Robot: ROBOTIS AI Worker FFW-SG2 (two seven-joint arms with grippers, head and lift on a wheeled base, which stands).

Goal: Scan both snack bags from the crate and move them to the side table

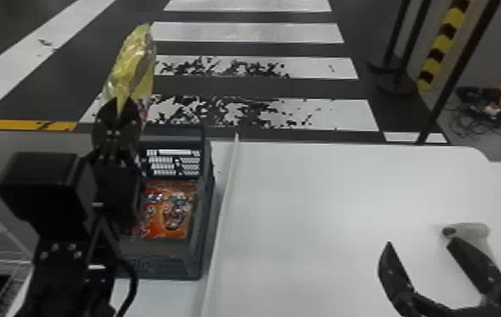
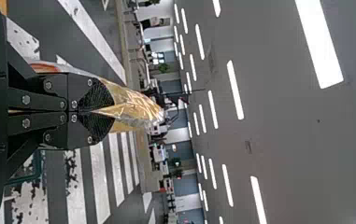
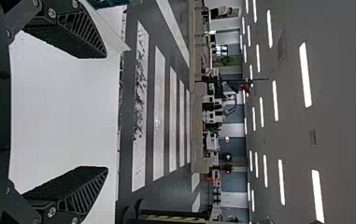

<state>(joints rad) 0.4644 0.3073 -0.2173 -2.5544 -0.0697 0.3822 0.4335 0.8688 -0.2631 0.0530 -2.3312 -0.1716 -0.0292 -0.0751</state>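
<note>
In the head view my left gripper (image 1: 117,107) is raised over the far left part of the crate (image 1: 208,202), shut on a yellow, shiny snack bag (image 1: 131,63) that stands up from its fingertips. The left wrist view has the same gripper (image 2: 94,111) pinching the bag (image 2: 133,107) at one end. An orange-red snack bag (image 1: 169,210) lies in the dark grey crate, partly hidden by the left arm. At the lower right of the head view, my right gripper (image 1: 418,248) is open over the white table, nothing between its fingers; the right wrist view shows this gripper (image 3: 105,112) spread wide.
The white table (image 1: 325,202) extends right of the crate, with a thin raised edge (image 1: 225,202) between them. A small whitish-grey object (image 1: 471,232) is beside the right gripper. A wire rack (image 1: 1,248) stands at the lower left. Dark poles rise beyond the table at right.
</note>
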